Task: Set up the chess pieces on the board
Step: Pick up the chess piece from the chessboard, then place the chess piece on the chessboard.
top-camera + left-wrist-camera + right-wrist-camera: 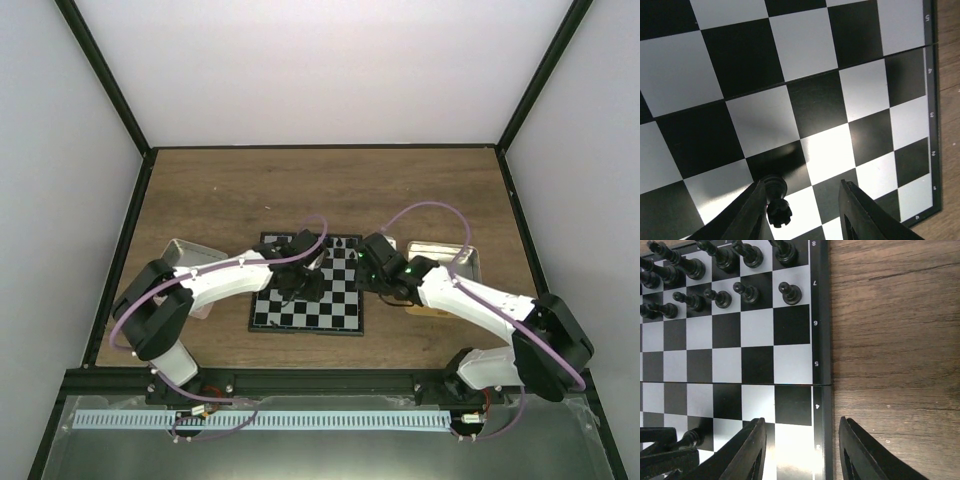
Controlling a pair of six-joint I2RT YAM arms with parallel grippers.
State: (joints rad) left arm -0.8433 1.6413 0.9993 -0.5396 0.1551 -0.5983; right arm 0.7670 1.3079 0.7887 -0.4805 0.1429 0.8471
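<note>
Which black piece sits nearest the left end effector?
The lone black piece between the left end effector's fingers; most other black pieces stand on rows seven and eight.

The board (757,335) is black-and-white checkered with a dark border; chess pieces (790,292) at upper left are black; the table (890,340) is brown wood-grain

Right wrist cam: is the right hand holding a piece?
No, the right hand is empty; only the board edge and table show between its fingers.

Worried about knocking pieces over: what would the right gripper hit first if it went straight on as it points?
Likely a bare edge square of the board, no piece; the right gripper is open and empty. Depth is unclear.
</note>
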